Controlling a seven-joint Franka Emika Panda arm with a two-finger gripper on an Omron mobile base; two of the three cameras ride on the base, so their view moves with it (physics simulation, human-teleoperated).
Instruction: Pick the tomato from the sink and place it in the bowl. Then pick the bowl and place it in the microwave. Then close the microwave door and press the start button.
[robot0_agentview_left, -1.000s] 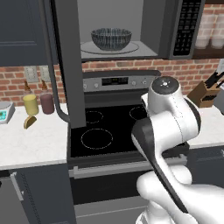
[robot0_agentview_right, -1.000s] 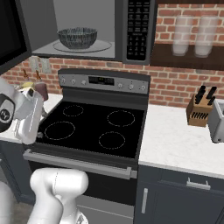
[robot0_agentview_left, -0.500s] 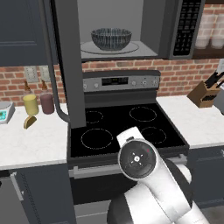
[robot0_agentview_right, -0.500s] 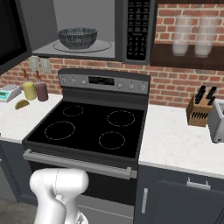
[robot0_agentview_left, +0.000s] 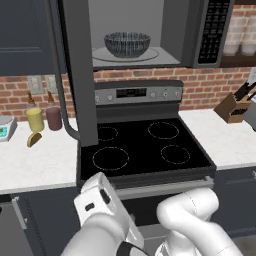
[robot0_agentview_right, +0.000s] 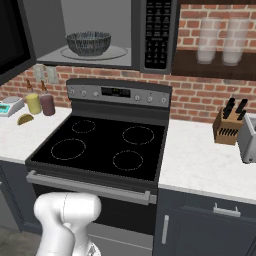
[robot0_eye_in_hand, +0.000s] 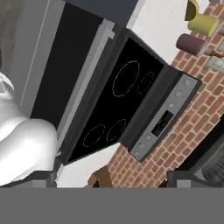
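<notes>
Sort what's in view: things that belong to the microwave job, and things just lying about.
Job: bowl inside the microwave; microwave door, open.

Lying about: stove; knife block; yellow canister; maroon canister; kitchen scale.

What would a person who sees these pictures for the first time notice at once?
First, the microwave above the stove, with its door swung wide open to the left and the striped bowl sitting inside on the turntable. Below it lies the black stove with four burner rings, between pale counters. The white robot arm is folded low in front of the stove.
</notes>
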